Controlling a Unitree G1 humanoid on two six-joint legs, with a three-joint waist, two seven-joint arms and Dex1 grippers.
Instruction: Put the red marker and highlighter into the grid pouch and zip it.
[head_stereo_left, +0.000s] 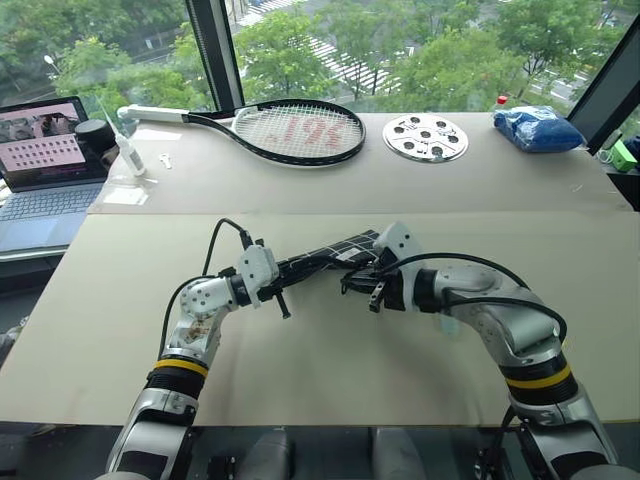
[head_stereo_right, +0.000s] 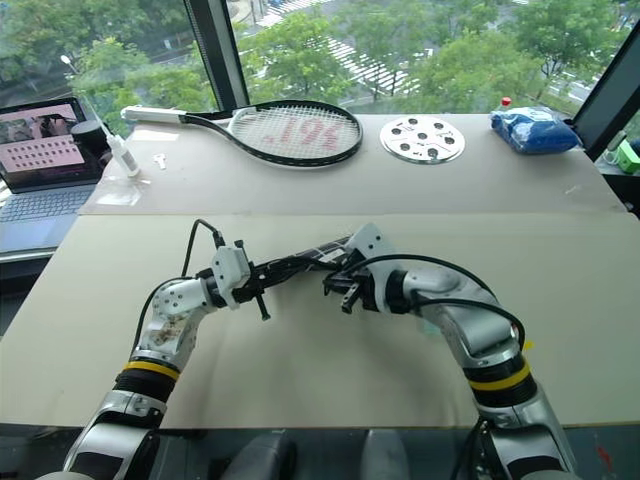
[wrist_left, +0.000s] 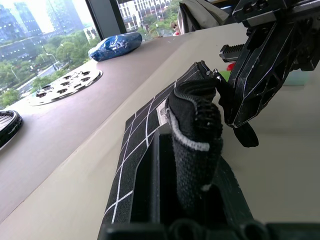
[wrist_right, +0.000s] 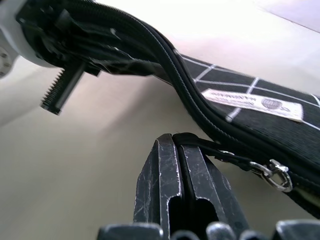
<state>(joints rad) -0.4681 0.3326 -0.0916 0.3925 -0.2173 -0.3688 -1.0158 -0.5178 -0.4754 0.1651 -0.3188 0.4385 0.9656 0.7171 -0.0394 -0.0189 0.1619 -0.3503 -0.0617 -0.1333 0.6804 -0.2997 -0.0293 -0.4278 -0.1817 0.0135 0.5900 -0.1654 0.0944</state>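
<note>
**A:** Big beige table (head_stereo_left: 330, 360) across nearly the whole head view, split by a seam into a near sheet and a far strip. Along the far strip, top of frame: tennis racket (head_stereo_left: 290, 130) left of centre, round perforated metal disc (head_stereo_left: 426, 137) just right of it, blue crumpled bag (head_stereo_left: 538, 129) in the upper right corner. Open laptop (head_stereo_left: 45, 165) at the upper left edge. Anything on the pouch?

**B:** Yep, dead centre of frame. Grid pouch (head_stereo_left: 345, 248) held up off the table between the two arms, running diagonally from lower left to upper right. Black fabric, thin white grid lines, small white label (wrist_right: 252, 102) plain to see in the right wrist view.

**A:** Grippers?

**B:** Left gripper (head_stereo_left: 283, 290) just left of centre, clamped on the near end of the pouch. In the left wrist view, bunched fabric and zipper edge wedged right between the fingers (wrist_left: 150, 200). Right gripper (head_stereo_left: 372, 288) just right of centre, fingers (wrist_right: 167, 175) pressed flat together, pinching the black zipper pull strap (wrist_right: 210, 146), with the little metal ring (wrist_right: 275, 175) on the strap just past the tips.

**A:** Zipper closed?

**B:** Open between the left gripper and the pull in the right wrist view; hard to tell for the rest. In the left wrist view, a speck of red and green (wrist_left: 229, 70) behind the pouch, possibly the pens, too small to call.
</note>
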